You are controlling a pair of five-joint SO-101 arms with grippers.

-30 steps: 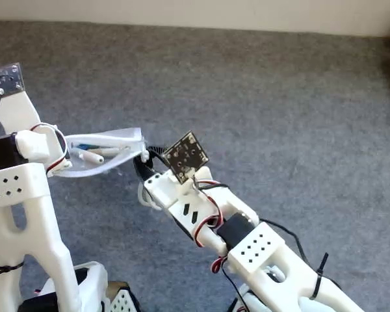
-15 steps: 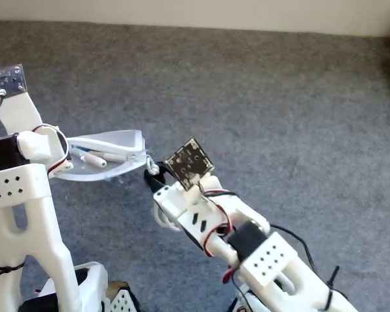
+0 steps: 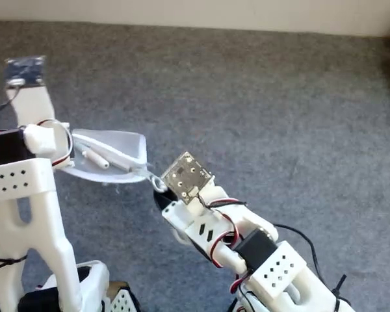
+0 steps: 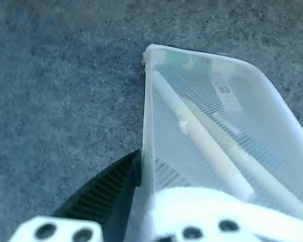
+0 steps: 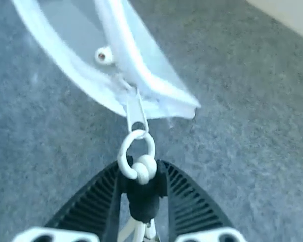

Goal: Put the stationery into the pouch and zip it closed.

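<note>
A translucent white pouch [image 3: 114, 153] hangs above the grey carpet with pens [image 3: 94, 159] lying inside it. My left gripper [image 3: 66, 161] is shut on one end of it. In the left wrist view two white pens [image 4: 204, 148] show through the ribbed pouch [image 4: 242, 116], clamped at my left gripper [image 4: 151, 194]. At the pouch's other end my right gripper [image 3: 160, 190] is shut on the zipper pull. Seen from the right wrist, the metal tab [image 5: 136, 113] and white cord ring [image 5: 136, 151] run from the pouch [image 5: 121, 60] into my right gripper [image 5: 141, 176].
Grey carpet [image 3: 279, 117] covers the whole surface, with open room to the right and far side. A pale wall strip [image 3: 214, 13] runs along the far edge. The left arm's white base stands at the near left.
My right gripper has drawn back toward the near side with the zipper pull, and the pouch's right end has followed it down. The left arm has shifted slightly right.
</note>
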